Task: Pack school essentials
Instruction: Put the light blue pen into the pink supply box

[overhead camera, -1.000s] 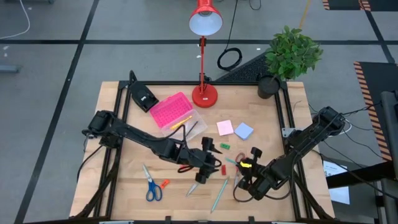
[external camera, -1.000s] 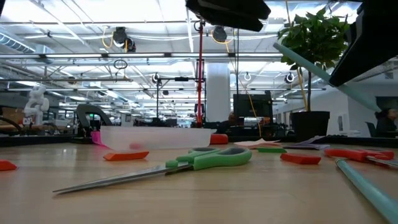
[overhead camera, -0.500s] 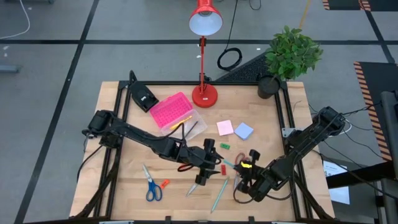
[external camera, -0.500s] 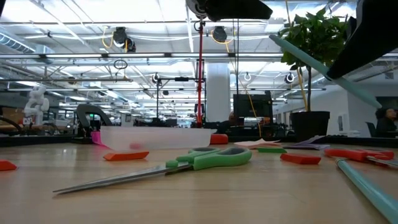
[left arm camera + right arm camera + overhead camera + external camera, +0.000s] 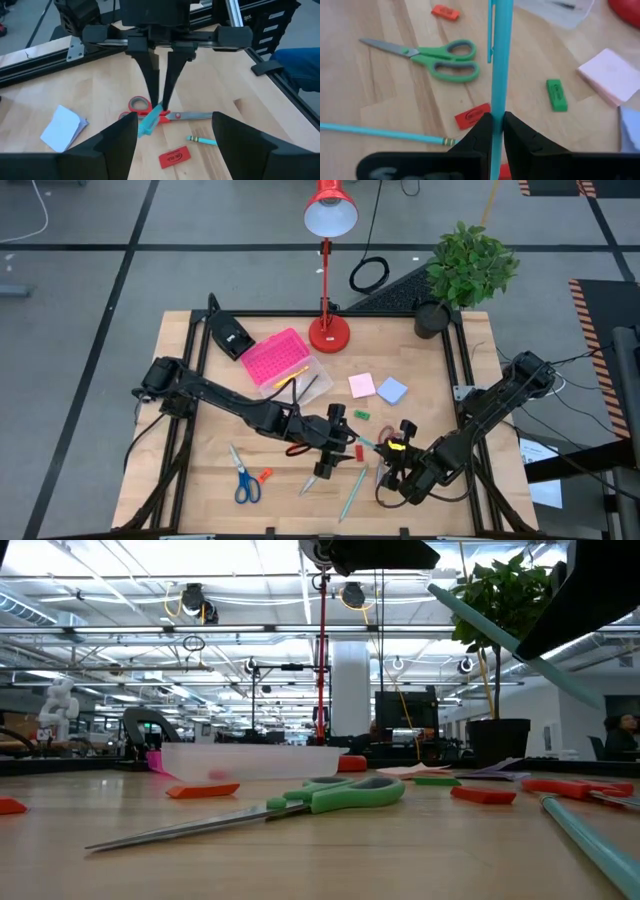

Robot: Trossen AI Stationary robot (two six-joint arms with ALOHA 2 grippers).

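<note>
We see the right gripper clamped on a slim turquoise pen, lifted off the wooden table at its five o'clock. The left gripper hovers spread wide at table centre, red-handled scissors beyond it.

Probably a robotics lab, open hall, ceiling trusses, taped floor

Pale wood-grain table, matt, smooth. Green scissors: plastic handles, dull metal blades. Teal pen: smooth plastic, slight sheen. Red eraser matt, rubbery-looking. Pink sticky-note pad matt paper. Right claw fingers matt black plastic.
</note>
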